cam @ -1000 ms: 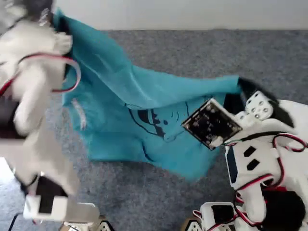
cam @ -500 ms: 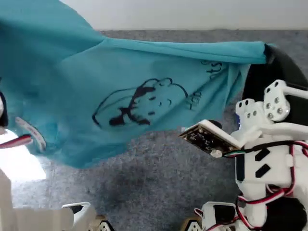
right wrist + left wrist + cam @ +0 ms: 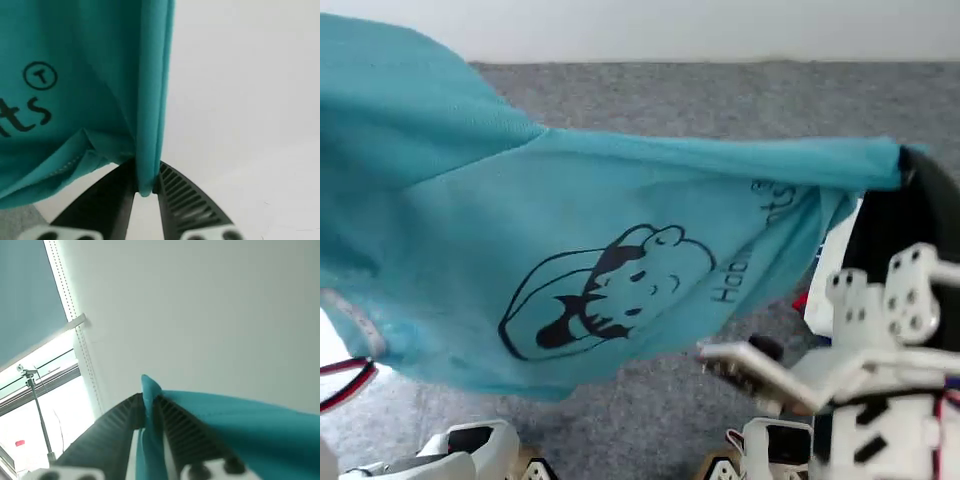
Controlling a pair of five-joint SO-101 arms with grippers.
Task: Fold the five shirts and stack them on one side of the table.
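Near edge: white arm bases [image 3: 470, 450] at left and centre-right. Near right: right arm [image 3: 880, 340], white, with a flat board [image 3: 760, 370] jutting left from it.

Teal shirt [image 3: 600, 250]: held up off the worktop [image 3: 720, 100] and stretched left-right between both arms. Top edge runs taut across to the right. Body hangs as a sheet, with a black cartoon print [image 3: 610, 290] and lettering facing the high cam. Lower hem loose, hanging above the near-left base.

Right pincer [image 3: 145, 185]: jaws closed on a vertical fold of the shirt's right edge, cloth running up from between the ribbed fingers.

Left pincer [image 3: 148, 407]: jaws clamped on a shirt corner, a small tip of cloth poking past the fingers, remainder trailing off to one side.

Worktop: grey, carpet-like, seen under and beyond the shirt. Far side: pale wall [image 3: 720, 30].
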